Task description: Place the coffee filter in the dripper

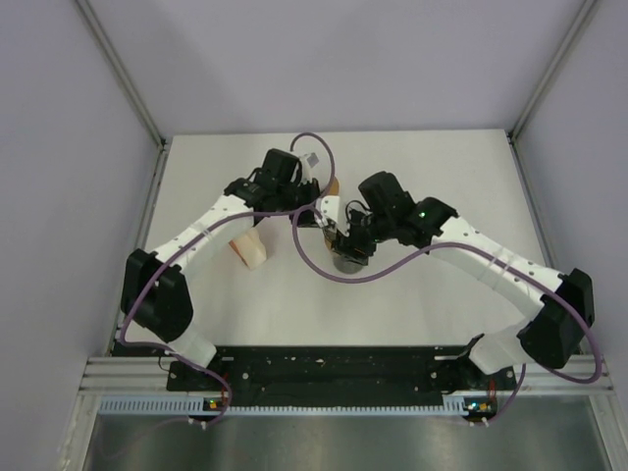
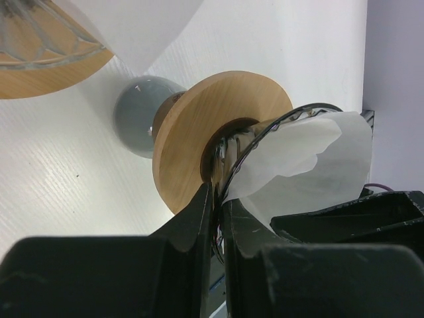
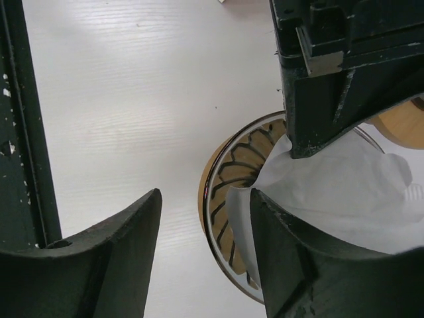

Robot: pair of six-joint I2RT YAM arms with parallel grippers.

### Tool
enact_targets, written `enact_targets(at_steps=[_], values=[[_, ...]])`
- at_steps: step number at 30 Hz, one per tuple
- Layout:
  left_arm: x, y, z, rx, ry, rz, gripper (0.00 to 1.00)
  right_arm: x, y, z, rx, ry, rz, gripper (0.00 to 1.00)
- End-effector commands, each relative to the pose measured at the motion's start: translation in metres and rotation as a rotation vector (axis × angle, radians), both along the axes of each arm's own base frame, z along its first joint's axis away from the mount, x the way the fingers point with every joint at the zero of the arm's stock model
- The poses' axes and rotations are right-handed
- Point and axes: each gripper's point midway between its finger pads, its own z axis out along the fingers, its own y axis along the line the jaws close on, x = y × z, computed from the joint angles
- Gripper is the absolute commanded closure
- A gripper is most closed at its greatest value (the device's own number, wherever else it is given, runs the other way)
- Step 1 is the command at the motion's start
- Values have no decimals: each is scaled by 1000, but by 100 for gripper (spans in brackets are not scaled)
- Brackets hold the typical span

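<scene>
The dripper (image 2: pixel 218 129), a ribbed glass cone on a round wooden collar, is tipped on its side above the table. My left gripper (image 2: pixel 217 199) is shut on its glass rim. The white paper coffee filter (image 2: pixel 311 159) sits crumpled in the dripper's mouth and sticks out past the rim. In the right wrist view the dripper (image 3: pixel 232 179) shows its ribs, with the filter (image 3: pixel 338 192) inside. My right gripper (image 3: pixel 205 212) is open with nothing between its fingers, and its right finger (image 3: pixel 298 265) is at the filter's edge. In the top view both grippers meet at the table's middle.
A grey round vessel (image 2: pixel 136 116) stands on the white table just beyond the dripper, also in the top view (image 1: pixel 345 261). A second glass-and-wood piece (image 2: pixel 40 53) with white paper is at the left wrist view's upper left. A beige object (image 1: pixel 250 250) lies under the left arm.
</scene>
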Motion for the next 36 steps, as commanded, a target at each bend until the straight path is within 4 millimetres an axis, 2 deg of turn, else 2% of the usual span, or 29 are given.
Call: enact_targets(at_steps=[1, 4, 11, 16, 26, 28, 32, 36], values=[[8, -10, 26, -61, -50, -16, 87, 14, 12, 7, 27, -79, 18, 47], [9, -11, 28, -62, -54, -21, 83, 14, 10, -1, 8, -75, 23, 56], [9, -12, 39, -68, -76, -35, 68, 13, 1, -12, -38, -84, 27, 54], [9, -10, 43, -68, -88, -39, 58, 14, -2, -2, -27, -101, 22, 53], [12, -3, 48, -37, -142, -27, 53, 10, -4, 34, 63, -142, 37, 28], [13, -3, 50, -36, -150, -28, 52, 10, -5, 36, 66, -146, 36, 25], [16, -2, 55, -29, -173, -23, 52, 11, -6, 22, 30, -122, 36, 23], [17, -1, 53, -19, -170, -20, 51, 16, -5, 6, -21, -92, 30, 23]])
